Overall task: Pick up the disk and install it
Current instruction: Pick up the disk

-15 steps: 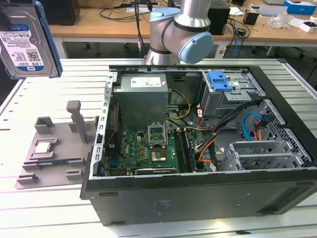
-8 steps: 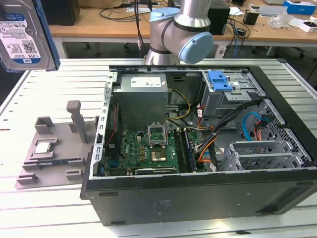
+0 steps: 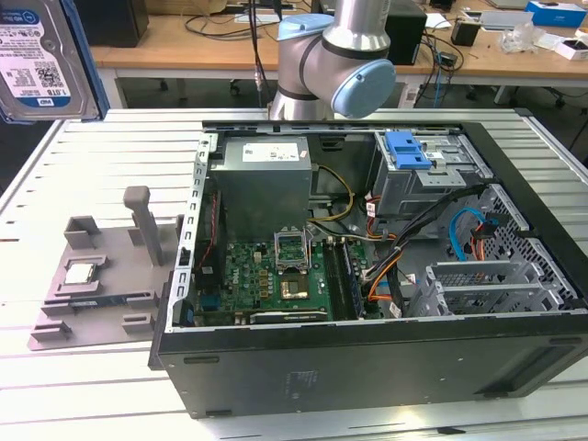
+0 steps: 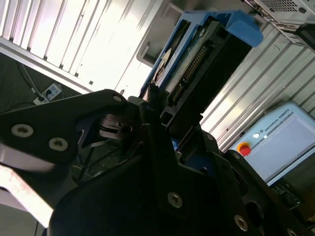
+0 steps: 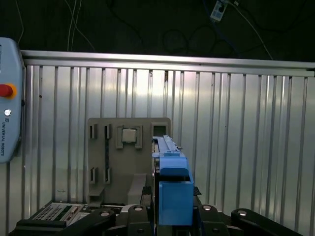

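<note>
- The disk (image 3: 37, 55) is up in the air at the exterior view's left, standing on edge with its white-and-blue label facing the camera, well apart from the open computer case (image 3: 367, 276).
- In the second wrist view the disk (image 4: 197, 64) shows its connector edge and blue rails. In the first wrist view a blue rail of the disk (image 5: 172, 191) rises from between the black fingers.
- The end effector (image 4: 167, 123) is pinching the disk from both sides.
- The ribbed metal table (image 3: 110, 156) carries a grey fixture plate (image 3: 119, 276) with a small square processor chip (image 3: 81, 273) seated in it.
- Inside the case, a grey drive cage with a blue latch (image 3: 409, 152) sits at the far corner.
- The arm (image 3: 340, 55) stands behind the case.
</note>
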`<state>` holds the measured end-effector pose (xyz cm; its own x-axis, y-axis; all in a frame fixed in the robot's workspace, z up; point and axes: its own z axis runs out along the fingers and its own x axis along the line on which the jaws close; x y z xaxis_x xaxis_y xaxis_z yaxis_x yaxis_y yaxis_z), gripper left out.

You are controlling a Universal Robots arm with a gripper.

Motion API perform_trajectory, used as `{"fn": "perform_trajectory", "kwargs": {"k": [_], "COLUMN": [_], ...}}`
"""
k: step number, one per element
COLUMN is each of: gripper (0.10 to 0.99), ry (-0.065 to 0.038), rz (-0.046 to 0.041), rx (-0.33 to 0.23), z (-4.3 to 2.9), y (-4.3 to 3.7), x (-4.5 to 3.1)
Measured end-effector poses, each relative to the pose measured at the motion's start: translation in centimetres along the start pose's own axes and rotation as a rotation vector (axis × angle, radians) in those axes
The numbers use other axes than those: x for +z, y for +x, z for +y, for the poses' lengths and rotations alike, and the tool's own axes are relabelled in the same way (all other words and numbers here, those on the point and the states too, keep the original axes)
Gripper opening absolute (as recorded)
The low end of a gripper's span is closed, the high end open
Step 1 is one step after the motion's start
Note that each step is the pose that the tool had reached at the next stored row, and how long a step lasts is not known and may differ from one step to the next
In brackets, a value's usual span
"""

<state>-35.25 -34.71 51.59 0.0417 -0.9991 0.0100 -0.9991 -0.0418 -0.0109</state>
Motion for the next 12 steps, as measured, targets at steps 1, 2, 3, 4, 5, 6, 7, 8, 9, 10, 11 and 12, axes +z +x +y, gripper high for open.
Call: {"fn": "perform_trajectory", "kwargs": {"k": [1,2,3,4,5,6,7,8,9,10,11,12], "gripper": [0.369,0.369,0.369,0.369,0.369,0.369,0.369,0.369,0.369,0.369,0.369,0.369], "ry": [0.0,0.0,0.0,0.0,0.0,0.0,0.0,0.0,0.0,0.0,0.0,0.0], "rz": [0.0,0.0001,0.0,0.0,0.0001,0.0001,0.0001,0.0001,0.0001,0.0001,0.0001,0.0001], "rx": [0.0,0.0,0.0,0.0,0.0,0.0,0.0,0.0,0.0,0.0,0.0,0.0], "z": [0.0,0.0,0.0,0.0,0.0,0.0,-0.04,-0.18,-0.35,-0.56,-0.8,-1.07], "y": [0.0,0.0,0.0,0.0,0.0,0.0,0.0,0.01,0.01,0.02,0.03,0.05], "x": [-0.01,-0.02,-0.02,-0.02,-0.02,-0.03,-0.03,-0.02,-0.02,-0.02,-0.02,-0.01]}}
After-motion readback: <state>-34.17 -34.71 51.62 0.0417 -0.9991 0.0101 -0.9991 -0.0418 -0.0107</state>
